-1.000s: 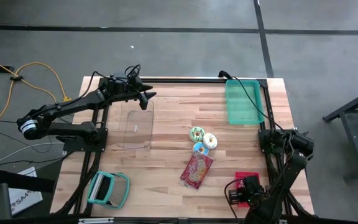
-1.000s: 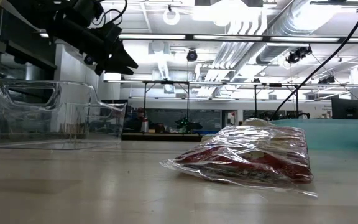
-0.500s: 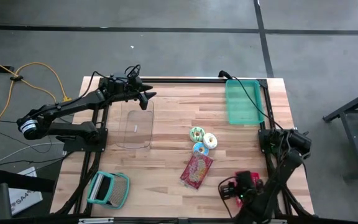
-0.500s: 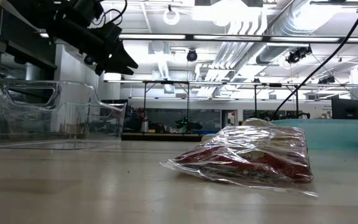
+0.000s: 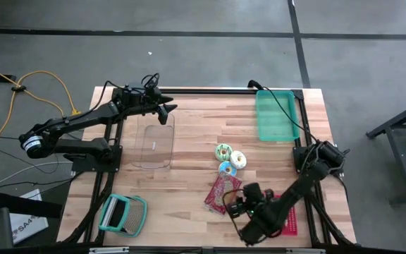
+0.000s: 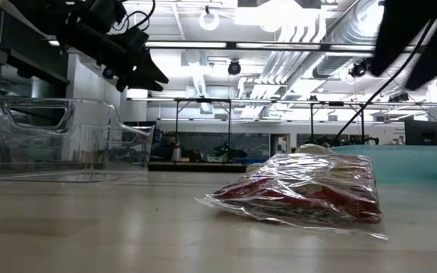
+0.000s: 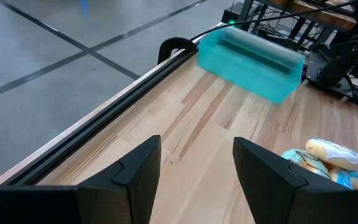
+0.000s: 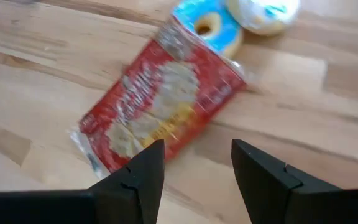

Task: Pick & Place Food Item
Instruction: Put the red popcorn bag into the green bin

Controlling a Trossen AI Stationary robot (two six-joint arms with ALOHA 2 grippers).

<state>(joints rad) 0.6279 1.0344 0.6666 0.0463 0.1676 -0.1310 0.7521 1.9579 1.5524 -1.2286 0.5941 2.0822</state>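
Since a second earlier the right gripper [image 5: 240, 207] had swung from the table's near right corner, uncovering a red mat [image 5: 288, 220], to just beside the red snack packet [image 5: 223, 192], its fingers [image 8: 263, 177] spread and empty above the packet's near end. Beyond the packet lay three donuts [image 5: 229, 159], then the clear container [image 5: 154, 147]. Farther still, the left gripper [image 5: 168, 111] hovered unmoved, jaws apart, near that container.
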